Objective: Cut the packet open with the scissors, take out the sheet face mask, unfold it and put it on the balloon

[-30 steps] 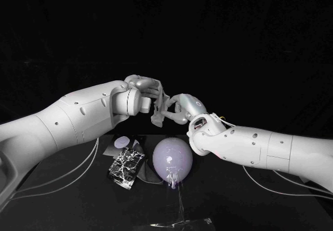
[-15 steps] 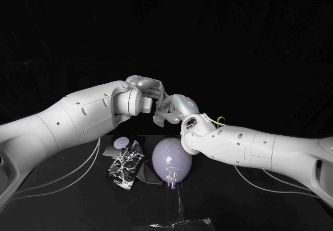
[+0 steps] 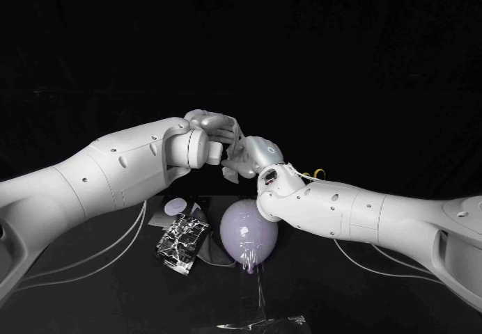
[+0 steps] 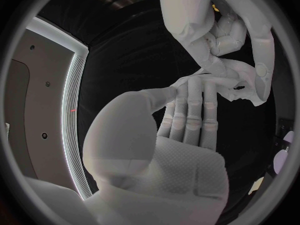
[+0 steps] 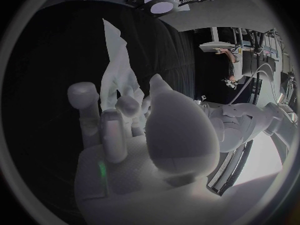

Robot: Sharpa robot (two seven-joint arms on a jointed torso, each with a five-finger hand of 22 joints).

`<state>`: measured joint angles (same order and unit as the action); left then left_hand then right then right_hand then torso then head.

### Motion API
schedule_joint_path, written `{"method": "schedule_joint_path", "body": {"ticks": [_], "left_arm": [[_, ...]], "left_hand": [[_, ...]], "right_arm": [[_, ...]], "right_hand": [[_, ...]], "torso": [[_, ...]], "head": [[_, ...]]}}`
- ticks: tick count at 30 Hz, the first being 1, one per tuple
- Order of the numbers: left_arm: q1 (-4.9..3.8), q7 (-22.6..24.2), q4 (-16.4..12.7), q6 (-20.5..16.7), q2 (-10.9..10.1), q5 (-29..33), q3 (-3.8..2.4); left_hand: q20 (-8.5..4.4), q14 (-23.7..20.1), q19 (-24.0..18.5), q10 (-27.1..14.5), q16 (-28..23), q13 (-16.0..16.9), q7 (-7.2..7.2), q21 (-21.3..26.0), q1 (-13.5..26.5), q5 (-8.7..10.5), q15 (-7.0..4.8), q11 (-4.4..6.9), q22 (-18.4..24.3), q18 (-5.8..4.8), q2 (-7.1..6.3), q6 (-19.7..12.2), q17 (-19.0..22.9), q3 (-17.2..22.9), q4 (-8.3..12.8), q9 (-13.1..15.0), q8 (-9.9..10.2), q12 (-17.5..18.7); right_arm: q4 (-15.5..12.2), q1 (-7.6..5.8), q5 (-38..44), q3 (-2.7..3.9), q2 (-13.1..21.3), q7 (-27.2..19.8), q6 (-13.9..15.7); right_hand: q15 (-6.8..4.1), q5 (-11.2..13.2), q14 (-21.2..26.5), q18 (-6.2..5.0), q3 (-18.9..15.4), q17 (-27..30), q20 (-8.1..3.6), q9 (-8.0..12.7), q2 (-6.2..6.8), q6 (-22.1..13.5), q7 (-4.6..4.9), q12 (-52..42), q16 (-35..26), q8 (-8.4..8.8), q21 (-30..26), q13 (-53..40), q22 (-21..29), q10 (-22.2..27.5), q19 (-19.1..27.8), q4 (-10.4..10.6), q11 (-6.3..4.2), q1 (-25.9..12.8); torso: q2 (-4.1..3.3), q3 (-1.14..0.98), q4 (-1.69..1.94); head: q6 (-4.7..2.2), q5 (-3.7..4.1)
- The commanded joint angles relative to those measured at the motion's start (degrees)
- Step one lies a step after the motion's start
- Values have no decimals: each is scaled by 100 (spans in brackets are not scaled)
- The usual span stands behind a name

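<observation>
Both hands are raised above the table, close together. The pale sheet mask [image 3: 231,171] hangs folded between them. My left hand [image 3: 213,129] pinches its upper edge, and my right hand [image 3: 259,154] grips it from the other side. In the right wrist view the mask [image 5: 116,55] rises as a thin strip from the right hand's fingers [image 5: 110,130]. The left wrist view has the left hand's fingers [image 4: 189,110] reaching straight out to the right hand [image 4: 229,45]. Below them the lilac balloon [image 3: 247,235] lies on the table. The opened silver packet [image 3: 183,241] lies to its left.
A small lilac disc [image 3: 177,205] sits on a grey card behind the packet. A clear crumpled strip [image 3: 263,323] lies near the table's front edge. My right forearm [image 3: 341,212] passes just above the balloon's far end. Cables hang under both arms.
My right arm has swung to the left, bringing its hand closer against the left hand and its forearm over the balloon's far end. The left arm has barely moved.
</observation>
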<state>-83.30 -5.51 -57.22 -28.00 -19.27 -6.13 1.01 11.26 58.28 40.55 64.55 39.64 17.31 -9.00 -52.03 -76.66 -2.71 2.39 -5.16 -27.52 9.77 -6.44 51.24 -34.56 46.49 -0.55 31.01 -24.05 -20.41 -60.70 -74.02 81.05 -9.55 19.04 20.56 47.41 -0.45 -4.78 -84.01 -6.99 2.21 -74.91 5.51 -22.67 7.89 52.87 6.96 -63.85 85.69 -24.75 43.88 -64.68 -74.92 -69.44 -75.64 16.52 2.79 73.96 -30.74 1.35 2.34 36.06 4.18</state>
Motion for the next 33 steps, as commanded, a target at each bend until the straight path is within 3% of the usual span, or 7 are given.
{"method": "schedule_joint_path", "body": {"ticks": [1,10,15,20,26,31,33], "left_arm": [[-12,-2,-40,20,8,26,-9],[-12,-26,-107,31,7,26,-8],[-12,-41,-133,33,-2,26,-8],[-12,-49,-153,34,-10,26,-8],[-12,-51,-151,30,-17,26,-7],[-12,-48,-102,22,-25,24,-7],[-12,-45,-76,16,-30,24,-6]], "left_hand": [[-55,27,2,31,26,-7,-5,-38,54,-18,-9,-6,-6,76,-7,32,10,23,7,2000,-31,25],[-55,27,2,31,26,-7,-5,-38,54,-18,-9,-6,-6,76,-7,32,10,23,7,2000,-31,25],[-55,27,2,31,26,-7,-5,-38,54,-18,-9,-6,-6,76,-7,32,10,23,7,2000,-31,25],[-58,33,3,38,25,-9,-2,-42,56,-18,-12,-3,-7,76,-14,37,17,33,10,2007,-30,27],[-58,33,3,38,25,-9,-2,-42,56,-18,-12,-3,-7,76,-14,37,17,33,10,2007,-30,27],[-58,33,3,38,25,-9,-2,-42,56,-18,-12,-3,-7,76,-14,37,17,33,10,2007,-30,27],[-62,38,5,44,23,-13,0,-48,57,-18,-15,-1,-8,76,-23,42,24,44,15,2014,-28,30]], "right_arm": [[67,8,311,5,-53,204,-25],[212,28,459,19,-147,288,316],[264,36,491,28,-159,304,585],[321,40,501,37,-153,312,710],[299,43,469,46,-82,265,817],[122,42,296,54,88,134,808],[-4,36,162,56,195,37,737]], "right_hand": [[-46,32,-333,-24,-64,-879,-15,-25,-55,37,-6,-62,30,-56,65,-51,-328,-63,-44,6,-8,-8],[-136,8,-472,66,-192,-1171,-91,-127,-232,166,-118,-596,223,-323,695,-532,-519,-527,-301,-13,-110,83],[-293,182,-582,160,183,-1457,-231,-158,-557,354,-298,-1088,399,-476,1337,-1012,-705,-982,-561,-148,-281,683],[-348,174,-599,186,423,-1509,-293,-139,-609,390,-355,-1176,431,-495,1478,-1120,-756,-1077,-623,-183,-341,914],[-392,173,-599,210,1132,-1509,-349,-113,-716,339,-378,-1222,431,-502,1609,-1213,-817,-1153,-672,-318,-385,1295],[-346,169,-599,233,2027,-1509,-333,-163,-613,297,-304,-1236,431,-597,1718,-1267,-872,-1204,-701,-523,-334,1344],[-333,170,-599,237,2546,-1509,-318,-191,-393,290,-274,-1238,431,-655,1762,-1293,-894,-1230,-710,-636,-310,1123]], "torso": [[1,0,-5],[-1,-2,-2],[1,-2,-7],[1,-3,-6],[1,-4,-6],[5,-4,-12],[6,-4,-18]], "head": [[1,8],[-3,8],[5,13],[0,15],[1,9],[6,-1],[9,-8]]}}
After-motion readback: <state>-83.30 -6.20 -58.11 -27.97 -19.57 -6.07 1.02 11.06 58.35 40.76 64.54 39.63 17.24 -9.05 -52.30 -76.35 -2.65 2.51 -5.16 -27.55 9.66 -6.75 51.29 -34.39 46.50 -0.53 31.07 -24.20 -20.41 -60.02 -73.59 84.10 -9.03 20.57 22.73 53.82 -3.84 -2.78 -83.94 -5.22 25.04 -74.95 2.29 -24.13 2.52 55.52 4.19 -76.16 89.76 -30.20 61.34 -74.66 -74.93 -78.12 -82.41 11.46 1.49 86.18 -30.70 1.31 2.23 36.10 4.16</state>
